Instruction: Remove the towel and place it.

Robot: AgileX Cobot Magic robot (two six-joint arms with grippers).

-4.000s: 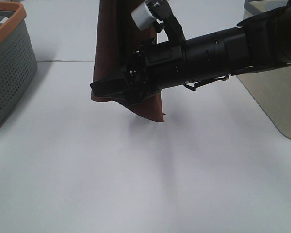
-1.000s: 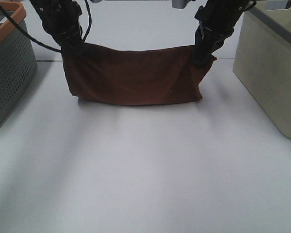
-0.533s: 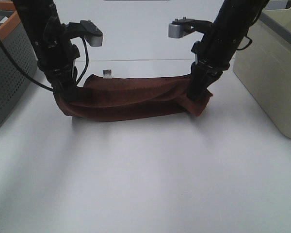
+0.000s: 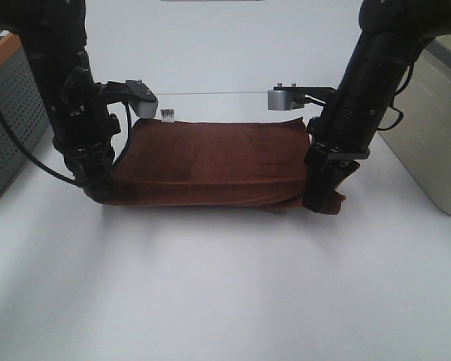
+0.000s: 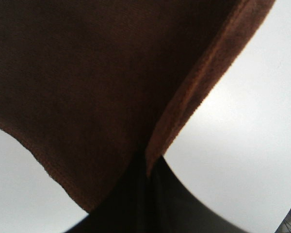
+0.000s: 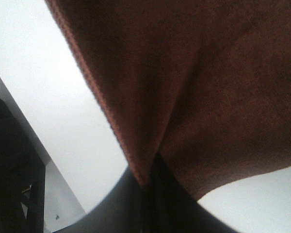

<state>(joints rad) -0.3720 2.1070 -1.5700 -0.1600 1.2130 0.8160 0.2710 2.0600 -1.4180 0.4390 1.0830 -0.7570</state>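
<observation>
The towel [image 4: 210,159] lies between basket [image 4: 13,124] and bin [image 4: 434,147].

The towel [image 4: 210,154], a dark reddish-brown soft cloth, is spread out with its near edge held above the white surface [image 4: 225,286] toward 12 o'clock, its hemmed edge running 9 to 3 o'clock. A small white tag [image 4: 167,114] sits at its 11 o'clock corner. The left gripper [image 4: 98,192] pinches its 7 o'clock corner, and the right gripper [image 4: 319,203] pinches its 5 o'clock corner.

Cannot read the white tag [image 4: 167,114] on the towel [image 4: 210,158]: too small. Can see the tips of the left gripper [image 4: 98,192] and right gripper [image 4: 319,201] from the high camera, closed on cloth. Loses part of the grey basket [image 4: 11,128] and beige bin [image 4: 436,150] past the side edges
</observation>
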